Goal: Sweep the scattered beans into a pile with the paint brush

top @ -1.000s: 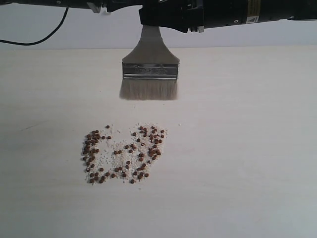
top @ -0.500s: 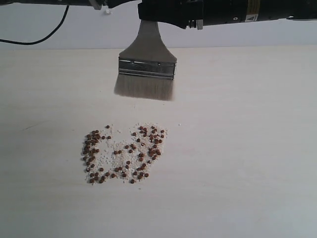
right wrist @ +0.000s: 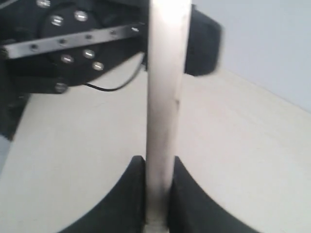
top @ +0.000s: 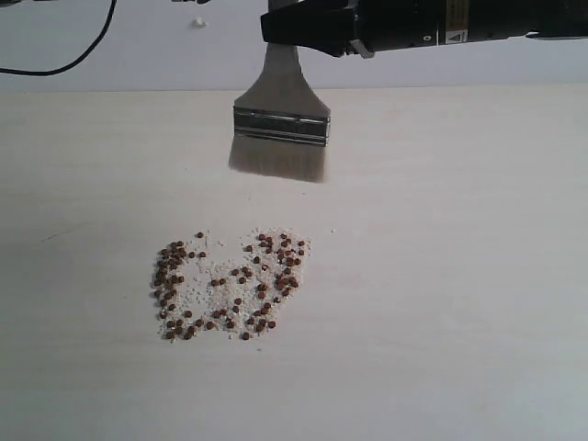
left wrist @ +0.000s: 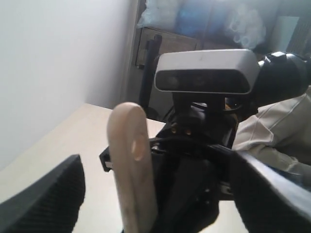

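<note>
The paint brush point(top: 280, 126) hangs bristles down over the far part of the table, well apart from the beans. My right gripper point(top: 312, 26) is shut on its pale wooden handle point(right wrist: 163, 97), with a finger point(right wrist: 129, 194) pressed on each flat side. The beans point(top: 230, 285) lie on the table point(top: 459, 276) as a loose, ragged patch mixed with pale grains, not a compact pile. My left gripper point(left wrist: 155, 189) is open. Its fingers point(left wrist: 41, 204) stand wide on either side of the handle's holed end point(left wrist: 132, 155) without touching it.
A black cable point(top: 69, 60) hangs against the back wall at the upper left. The black body of the left gripper point(right wrist: 73, 39) sits close behind the brush handle in the right wrist view. A person in pale clothing point(left wrist: 277, 131) is behind the arms.
The brush has shifted slightly right and a little up, still tilted. The left arm has drawn back, nearly out of the top left of the exterior view. The beans have not moved.
</note>
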Tool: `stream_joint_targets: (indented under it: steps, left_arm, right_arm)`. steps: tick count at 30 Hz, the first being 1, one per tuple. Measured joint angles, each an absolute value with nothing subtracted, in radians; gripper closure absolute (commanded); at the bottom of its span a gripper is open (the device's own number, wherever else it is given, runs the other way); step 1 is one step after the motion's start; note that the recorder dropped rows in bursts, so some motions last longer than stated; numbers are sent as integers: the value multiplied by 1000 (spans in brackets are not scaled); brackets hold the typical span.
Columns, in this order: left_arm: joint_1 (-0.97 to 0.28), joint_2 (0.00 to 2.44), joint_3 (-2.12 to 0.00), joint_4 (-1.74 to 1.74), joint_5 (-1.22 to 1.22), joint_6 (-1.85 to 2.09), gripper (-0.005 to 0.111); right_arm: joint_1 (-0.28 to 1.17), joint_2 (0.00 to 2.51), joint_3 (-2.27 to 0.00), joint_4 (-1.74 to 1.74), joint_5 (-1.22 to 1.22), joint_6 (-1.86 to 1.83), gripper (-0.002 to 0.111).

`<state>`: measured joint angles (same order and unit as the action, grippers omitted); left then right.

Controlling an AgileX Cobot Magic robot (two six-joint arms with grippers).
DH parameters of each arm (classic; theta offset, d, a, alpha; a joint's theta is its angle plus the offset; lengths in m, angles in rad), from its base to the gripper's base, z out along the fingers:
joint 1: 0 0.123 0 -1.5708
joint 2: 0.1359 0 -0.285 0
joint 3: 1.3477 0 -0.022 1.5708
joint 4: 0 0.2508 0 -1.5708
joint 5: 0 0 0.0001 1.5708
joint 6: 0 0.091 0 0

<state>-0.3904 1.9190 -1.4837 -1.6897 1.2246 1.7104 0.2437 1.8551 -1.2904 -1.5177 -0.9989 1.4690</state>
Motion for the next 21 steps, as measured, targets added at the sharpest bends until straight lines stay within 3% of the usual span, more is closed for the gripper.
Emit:
stream_joint_targets:
  steps: [4,6,8,12,21]
  left_arm:
    - [-333,1919,-1484,-1688,1225,1715,30]
    - [-296,1919,-1484,-1677,1220,1715,37]
    - [-264,1919,-1484,-1658,1219,1715,54]
    - [-207,1919,-1484,-1618,1218,1692,103]
    - [-151,1903,-1444,-1555,1148,1602,107]
  right_arm:
    - [244,1855,-1290,-1518,-809,1424,108]
    - [244,1855,-1290,-1519,-700,1395,108]
    - [244,1855,-1290,-1519,-597,1360,108]
    - [244,1855,-1290,-1547,-395,1277,108]
    - [244,1855,-1290,-1579,-207,1229,108]
